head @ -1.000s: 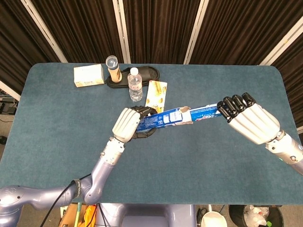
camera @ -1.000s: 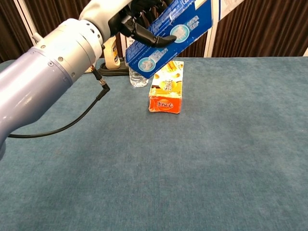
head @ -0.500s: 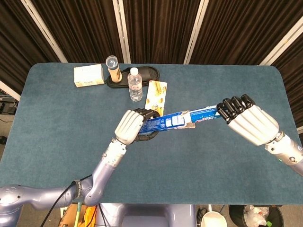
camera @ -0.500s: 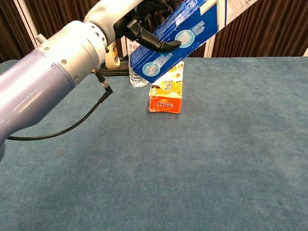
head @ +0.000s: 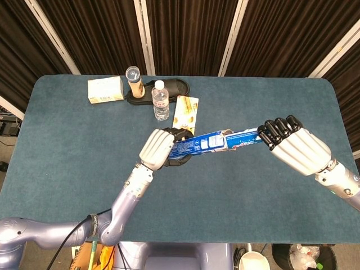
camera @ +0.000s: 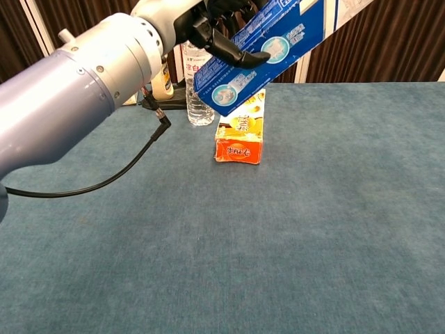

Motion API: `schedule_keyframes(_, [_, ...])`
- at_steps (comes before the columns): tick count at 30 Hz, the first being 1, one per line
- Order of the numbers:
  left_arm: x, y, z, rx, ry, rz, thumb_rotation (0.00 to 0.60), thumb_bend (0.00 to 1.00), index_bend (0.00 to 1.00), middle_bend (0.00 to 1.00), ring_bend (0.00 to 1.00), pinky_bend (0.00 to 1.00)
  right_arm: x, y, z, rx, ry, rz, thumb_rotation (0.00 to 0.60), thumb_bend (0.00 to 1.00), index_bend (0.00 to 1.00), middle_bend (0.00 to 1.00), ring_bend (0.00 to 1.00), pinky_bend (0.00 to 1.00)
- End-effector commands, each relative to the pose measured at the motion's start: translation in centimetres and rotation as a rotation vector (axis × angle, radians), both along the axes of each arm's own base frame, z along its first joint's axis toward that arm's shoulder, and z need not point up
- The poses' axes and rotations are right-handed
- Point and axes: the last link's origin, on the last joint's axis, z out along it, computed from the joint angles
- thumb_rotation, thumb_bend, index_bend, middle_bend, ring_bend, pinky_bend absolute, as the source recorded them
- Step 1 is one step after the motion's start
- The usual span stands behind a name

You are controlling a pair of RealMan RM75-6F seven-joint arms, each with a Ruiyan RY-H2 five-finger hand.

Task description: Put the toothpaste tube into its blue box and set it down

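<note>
My left hand (head: 158, 148) grips the blue toothpaste box (head: 198, 144) by its left end and holds it in the air above the table, its open flap end pointing right. The toothpaste tube (head: 245, 136) sticks out of that open end, held at its far end by my right hand (head: 293, 146). In the chest view the blue box (camera: 268, 52) tilts up to the right, with my left hand's fingers (camera: 224, 36) wrapped over it. The right hand is out of the chest view.
An orange snack box (head: 187, 111) (camera: 240, 128) lies on the blue table under the held box. Behind it stand a water bottle (head: 161, 100), a black tray (head: 174, 88) with a tan cylinder (head: 135, 80), and a cream box (head: 105, 89).
The left hand and the blue box have moved right along the tube, so less of the tube shows between the box and the right hand.
</note>
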Motion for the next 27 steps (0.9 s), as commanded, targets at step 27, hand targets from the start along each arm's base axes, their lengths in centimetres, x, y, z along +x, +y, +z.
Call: schedule_keyframes(27, [2.5, 0.7, 0.0, 0.021, 0.055, -0.025, 0.600, 0.37, 0.40, 0.54, 0.49, 0.55, -0.2, 1.0, 0.8, -0.022, -0.100, 0.064, 0.600, 0.56, 0.39, 0.58, 0.44, 0.37])
